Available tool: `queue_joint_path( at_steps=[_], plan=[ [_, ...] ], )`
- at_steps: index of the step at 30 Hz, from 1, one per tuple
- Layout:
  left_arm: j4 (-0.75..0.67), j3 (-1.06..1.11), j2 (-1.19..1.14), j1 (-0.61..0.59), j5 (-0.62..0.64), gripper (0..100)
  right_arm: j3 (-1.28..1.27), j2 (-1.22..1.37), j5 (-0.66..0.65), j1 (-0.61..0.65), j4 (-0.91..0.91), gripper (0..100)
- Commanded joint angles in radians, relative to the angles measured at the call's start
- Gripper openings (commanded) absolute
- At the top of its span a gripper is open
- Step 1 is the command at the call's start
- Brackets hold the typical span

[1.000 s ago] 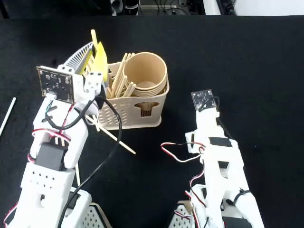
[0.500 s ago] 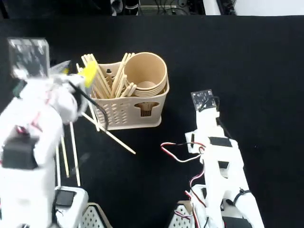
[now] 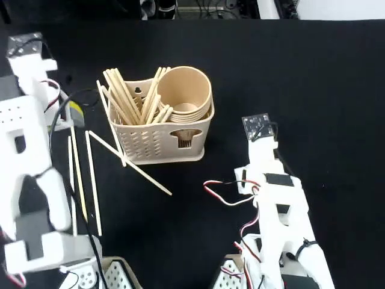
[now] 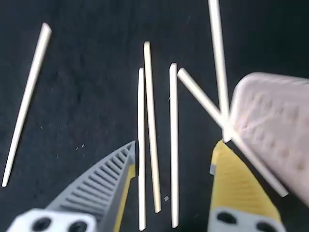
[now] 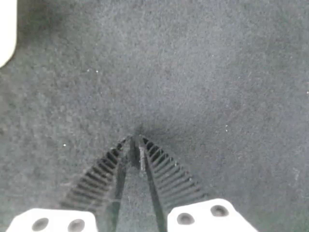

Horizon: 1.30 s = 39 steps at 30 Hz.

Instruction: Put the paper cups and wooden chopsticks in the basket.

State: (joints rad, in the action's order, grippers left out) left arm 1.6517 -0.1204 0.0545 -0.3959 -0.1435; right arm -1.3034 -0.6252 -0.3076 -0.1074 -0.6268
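left gripper (image 4: 175,147), having swung left away from the basket (image 3: 159,144), is hanging wide open and empty over loose wooden chopsticks (image 3: 91,174) lying left of the basket, which is holding the paper cups (image 3: 183,90); right gripper (image 5: 135,145) is resting closed and empty, near right.

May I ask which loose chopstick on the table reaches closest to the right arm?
The diagonal chopstick crossing in front of the basket; the other loose chopsticks lie farther left, beyond the basket's side.
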Motion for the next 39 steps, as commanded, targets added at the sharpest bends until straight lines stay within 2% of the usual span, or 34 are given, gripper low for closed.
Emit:
queue_joint_path(
  at_steps=[1,10,16,19,24,26,32,39],
  plan=[
    [-0.002,-0.002,-0.106,-0.05,-0.087,25,0.008,-0.004,-0.006,0.005,-0.006,1.2],
    [-0.321,0.163,-0.324,-0.044,-0.103,25,0.008,-0.004,-0.006,0.005,-0.006,1.2],
    [-0.446,0.231,-0.425,-0.038,-0.103,25,0.008,-0.004,-0.006,0.005,-0.006,1.2],
    [-0.451,0.231,-0.442,-0.056,-0.103,24,0.008,-0.004,-0.006,0.005,-0.006,1.2],
    [-0.451,0.236,-0.451,-0.048,-0.107,2,0.008,-0.004,-0.006,0.005,-0.006,1.2],
    [-0.456,0.254,-0.446,-0.042,-0.103,4,0.008,-0.004,-0.006,0.005,-0.006,1.2],
    [-0.456,0.272,-0.384,-0.039,-0.103,3,0.008,-0.004,-0.006,0.005,-0.006,1.2],
    [-0.456,0.41,0.021,-0.036,-0.103,3,0.008,-0.004,-0.006,0.005,-0.006,1.2]
  ],
)
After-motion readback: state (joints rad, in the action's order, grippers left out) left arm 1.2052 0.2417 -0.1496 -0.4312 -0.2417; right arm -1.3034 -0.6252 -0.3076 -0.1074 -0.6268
